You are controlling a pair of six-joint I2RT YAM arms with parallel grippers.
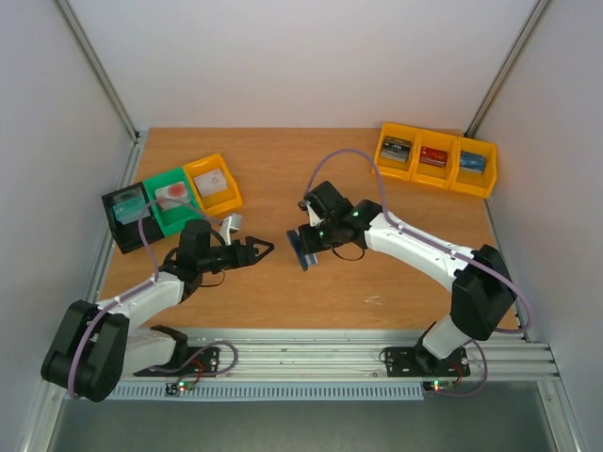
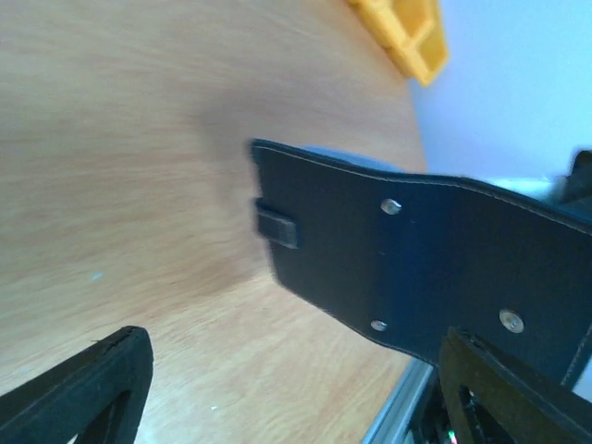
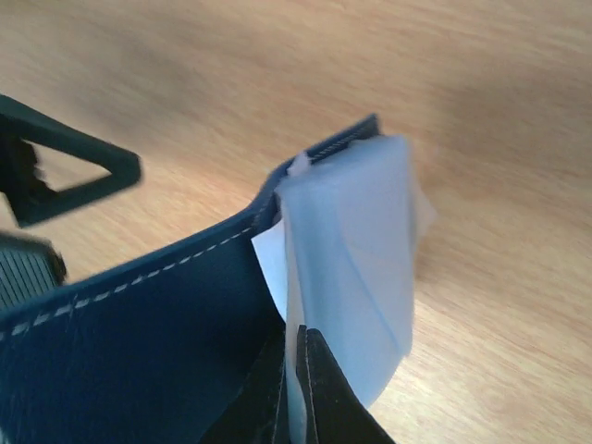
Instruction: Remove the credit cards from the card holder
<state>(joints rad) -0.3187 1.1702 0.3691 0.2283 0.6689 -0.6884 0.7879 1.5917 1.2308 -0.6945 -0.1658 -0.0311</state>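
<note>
Your right pincer (image 3: 294,379) is clamped shut on the card holder (image 3: 139,351) and holds it over the middle of the table (image 1: 283,160). Your left pincer (image 1: 261,249) stands open and empty, facing it. No credit cards lie out on the table. A pale piece (image 3: 351,250) shows inside, but you cannot tell whether it is card or lining. Every card seems left to pull.

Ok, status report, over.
Right gripper shut on wallet. Left gripper open, empty, facing it. Wallet lifted, no card out. Nothing between them.
</note>
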